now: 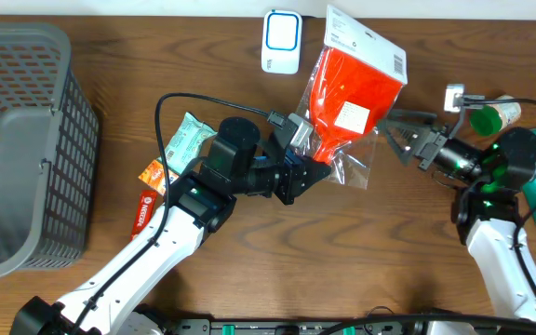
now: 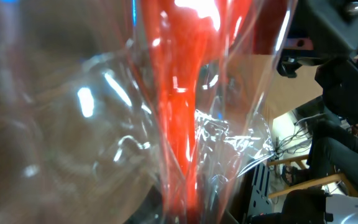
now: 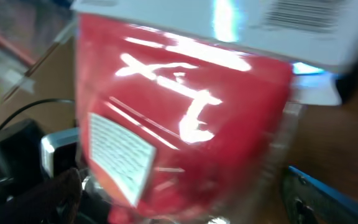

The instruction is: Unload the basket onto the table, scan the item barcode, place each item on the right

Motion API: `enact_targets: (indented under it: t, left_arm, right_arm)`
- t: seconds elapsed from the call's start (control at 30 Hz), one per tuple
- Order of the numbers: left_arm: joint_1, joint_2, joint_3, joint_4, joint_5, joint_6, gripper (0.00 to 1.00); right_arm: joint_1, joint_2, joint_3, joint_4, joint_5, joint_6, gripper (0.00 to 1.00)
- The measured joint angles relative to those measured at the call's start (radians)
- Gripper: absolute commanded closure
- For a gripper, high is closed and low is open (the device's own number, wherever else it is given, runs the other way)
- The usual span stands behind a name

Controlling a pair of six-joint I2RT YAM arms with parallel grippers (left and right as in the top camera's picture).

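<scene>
We hold the red packet (image 1: 347, 84) by its lower end in the clamped left gripper (image 1: 319, 172), frame centre. Its top end, bearing the barcode (image 1: 398, 63), lies right of the scanner (image 1: 281, 41). The right gripper (image 1: 400, 135) gapes empty.

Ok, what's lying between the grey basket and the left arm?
The overhead view shows three things there: a green packet, an orange packet and a red sachet.
</scene>
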Motion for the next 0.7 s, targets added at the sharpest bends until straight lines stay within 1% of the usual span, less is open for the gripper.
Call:
enact_targets:
  t: [0.03, 0.17, 0.23, 0.37, 0.53, 0.7]
  left_arm:
    - [0.000, 0.000, 0.000, 0.000, 0.000, -0.002, 0.93]
    - [0.000, 0.000, 0.000, 0.001, 0.000, -0.006, 0.92]
    - [0.000, 0.000, 0.000, 0.005, 0.003, -0.006, 0.93]
    - [0.000, 0.000, 0.000, 0.007, 0.003, -0.009, 0.93]
    - [0.000, 0.000, 0.000, 0.023, 0.003, -0.042, 0.93]
    - [0.000, 0.000, -0.001, 0.075, 0.024, -0.140, 0.93]
  right_arm:
    - [0.012, 0.000, 0.000, 0.013, 0.002, 0.009, 0.01]
    - [0.037, 0.002, 0.000, 0.019, 0.026, 0.022, 0.23]
    - [0.042, 0.008, 0.000, 0.019, 0.039, 0.032, 0.28]
    - [0.056, 0.028, 0.000, 0.030, 0.046, 0.042, 0.27]
    - [0.075, 0.060, -0.001, 0.143, 0.047, 0.045, 0.26]
    - [0.099, 0.095, -0.001, 0.220, 0.049, 0.045, 0.25]
